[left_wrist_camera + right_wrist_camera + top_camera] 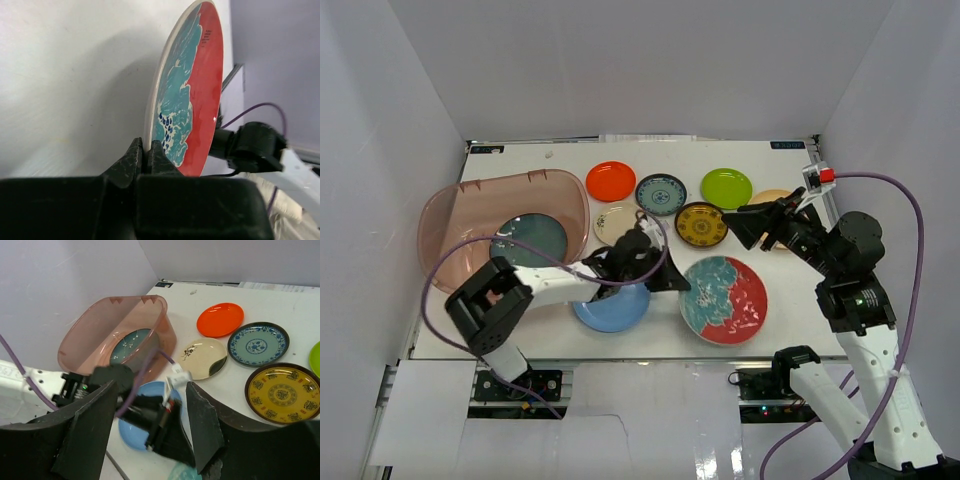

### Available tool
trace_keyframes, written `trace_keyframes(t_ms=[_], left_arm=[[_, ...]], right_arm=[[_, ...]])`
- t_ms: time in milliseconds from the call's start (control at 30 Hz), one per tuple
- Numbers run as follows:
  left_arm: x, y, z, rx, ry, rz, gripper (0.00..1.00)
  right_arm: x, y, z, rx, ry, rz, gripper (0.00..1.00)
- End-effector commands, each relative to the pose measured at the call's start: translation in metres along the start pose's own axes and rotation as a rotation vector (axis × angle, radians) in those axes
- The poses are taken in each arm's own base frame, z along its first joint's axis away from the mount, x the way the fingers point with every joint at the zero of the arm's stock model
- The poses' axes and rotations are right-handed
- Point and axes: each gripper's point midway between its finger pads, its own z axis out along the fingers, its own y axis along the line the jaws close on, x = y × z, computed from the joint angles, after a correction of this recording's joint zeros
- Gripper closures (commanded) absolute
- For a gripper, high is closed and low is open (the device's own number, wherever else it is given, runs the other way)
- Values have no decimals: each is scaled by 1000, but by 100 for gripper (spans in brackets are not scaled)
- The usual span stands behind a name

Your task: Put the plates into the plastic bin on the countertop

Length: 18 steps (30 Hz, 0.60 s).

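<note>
My left gripper (pixel 673 279) is shut on the left rim of the red-and-teal floral plate (pixel 724 298); in the left wrist view the fingertips (pixel 159 150) pinch that plate's (pixel 192 85) edge. My right gripper (pixel 745 222) is open and empty above the yellow-brown plate (pixel 701 225). The pinkish plastic bin (pixel 470 205) stands at the left with the dark teal plate (pixel 528 238) inside. On the countertop (pixel 790 325) lie the light blue (pixel 610 308), cream (pixel 617 224), orange (pixel 611 181), blue-patterned (pixel 661 194) and lime green (pixel 726 188) plates. The tan plate (pixel 772 196) is mostly hidden behind the right gripper.
White walls enclose the countertop on three sides. The right wrist view shows the bin (pixel 100 325), the orange plate (pixel 220 319), the cream plate (pixel 202 357) and the left arm (pixel 150 420) over the light blue plate (pixel 131 434). Purple cables loop beside both arms.
</note>
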Motion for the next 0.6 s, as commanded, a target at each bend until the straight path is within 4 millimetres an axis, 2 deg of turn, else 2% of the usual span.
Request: trace_keyframes(t_ms=[0,67,100,167,200,233,267,300,333,367,400,433,467,500,567], left_arm=[[-95,-102,-93,332,-284,63,100],[-105,-92,-117,311,-323,49,100],[-125,-94,-148,318,-399,65,100],[-138,-82,-174,274,-457,60,100],[-156,-69,-195,235,-526,52,100],[-163,-75,-220,235,-587,86,100],[-177,-57,-242,163,-645,53,100],[-183,-49,-257,120,-687,43,100],[-190,-46,-282,78,-770,50,100],[-188,-26,-292,-3,-780,-7,100],[-199,-4,-319,-80,-868,-47,100],[-203,11,-338,-144,-931,-84,100],[-198,23,-352,-193,-962,-121,100],[-203,46,-382,-272,-1052,-166,100],[-198,77,-400,-400,-1117,-247,100]], right_arm=[[-21,16,-4,-40,-47,-24,36],[-23,18,-5,-41,-51,-27,34],[-24,17,-6,-37,-55,-26,34],[-23,17,-6,-36,-55,-24,34],[-22,16,-5,-35,-51,-23,34],[-21,15,-5,-30,-51,-22,34],[-17,12,-4,-23,-44,-18,35],[-15,10,-3,-18,-41,-16,35],[-13,7,-3,-13,-37,-16,35],[-10,5,-2,-6,-34,-13,35],[-4,0,-1,6,-23,-8,35],[0,-4,0,13,-15,-6,35],[3,-7,1,20,-8,-4,35],[7,-10,2,27,0,-2,35],[19,-19,5,42,24,8,35]])
